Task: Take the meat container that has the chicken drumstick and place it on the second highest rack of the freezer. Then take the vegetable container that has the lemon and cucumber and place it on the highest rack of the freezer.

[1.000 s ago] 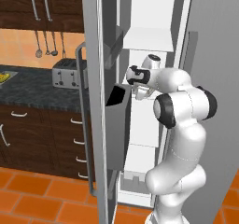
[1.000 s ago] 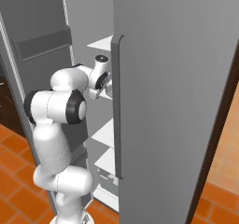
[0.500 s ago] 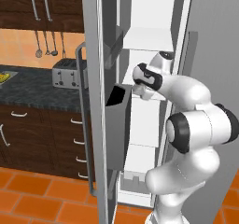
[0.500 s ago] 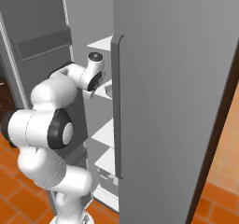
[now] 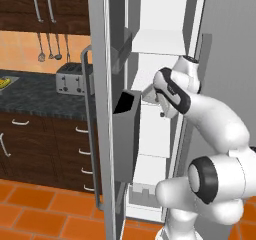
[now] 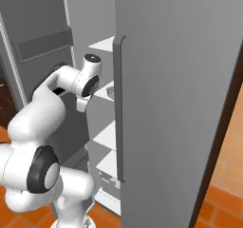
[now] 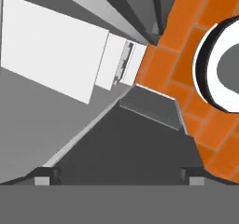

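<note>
Here the hand point(image 7: 119, 174) stands wide open with nothing between its 2 fingertips point(image 7: 46, 174), which sit far apart at the bottom of the hand view. It is just in front of the open freezer point(image 5: 165, 14) and points downward. In the left base view the highest rack point(image 5: 155, 41), a flat white shelf, lies above the hand. The 2nd highest rack point(image 5: 146, 79) is at about the hand's own level, just behind and beneath it.

In the right base view a small grey rounded shape point(image 6: 110, 93) sits on a shelf just beside the hand. The edge of the closed door half hides it, and I cannot tell what it is.

Looking along the hand, lower white shelves point(image 7: 56, 55) step away below it. A dark grey door bin point(image 7: 140, 143) is right under the fingertips, and the orange tiled floor point(image 7: 172, 64) lies far beneath. Off to the hand's left, past the open door point(image 5: 100, 109), a toaster point(image 5: 70, 78) stands on the dark counter point(image 5: 30, 101).
</note>
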Available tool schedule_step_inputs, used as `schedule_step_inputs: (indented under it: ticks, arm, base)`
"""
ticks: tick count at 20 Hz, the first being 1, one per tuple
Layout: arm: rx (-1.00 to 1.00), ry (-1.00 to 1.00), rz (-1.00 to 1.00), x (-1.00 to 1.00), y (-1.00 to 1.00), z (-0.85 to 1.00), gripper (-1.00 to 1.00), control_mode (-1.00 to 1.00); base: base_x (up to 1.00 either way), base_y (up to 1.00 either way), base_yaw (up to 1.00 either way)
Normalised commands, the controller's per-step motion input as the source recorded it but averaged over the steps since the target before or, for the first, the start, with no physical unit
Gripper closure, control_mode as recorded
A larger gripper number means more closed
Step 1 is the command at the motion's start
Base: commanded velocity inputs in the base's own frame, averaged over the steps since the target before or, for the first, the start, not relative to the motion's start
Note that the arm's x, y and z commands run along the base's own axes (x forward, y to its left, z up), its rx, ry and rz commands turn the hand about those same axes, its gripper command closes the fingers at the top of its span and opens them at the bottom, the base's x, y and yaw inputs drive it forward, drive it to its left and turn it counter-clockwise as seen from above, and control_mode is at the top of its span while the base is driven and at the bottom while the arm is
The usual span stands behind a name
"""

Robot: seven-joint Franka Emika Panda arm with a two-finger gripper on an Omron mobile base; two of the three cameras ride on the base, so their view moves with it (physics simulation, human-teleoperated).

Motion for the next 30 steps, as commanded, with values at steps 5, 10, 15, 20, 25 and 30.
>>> schedule_step_inputs:
  ticks: [5,10,15,20,25,30]
  arm:
    - [-0.18,0.05,0.41,-1.00,0.00,0.00,-1.00,-1.00]
    - [-0.22,0.02,0.47,-1.00,-0.05,-0.03,-1.00,-1.00]
    - [-0.15,-0.01,0.48,-1.00,-0.44,0.00,-1.00,-1.00]
    - [-0.12,-0.16,0.50,-1.00,-0.56,0.00,-1.00,-1.00]
    - [-0.13,-0.11,0.43,-1.00,-0.02,0.00,-1.00,-1.00]
    - [-0.02,-0.11,0.13,-0.49,0.00,0.00,-1.00,-1.00]
  base:
    - [0.00,0.00,0.00]
    - [0.00,0.00,0.00]
    - [0.00,0.00,0.00]
    - [0.00,0.00,0.00]
    - [0.00,0.00,0.00]
    - [0.00,0.00,0.00]
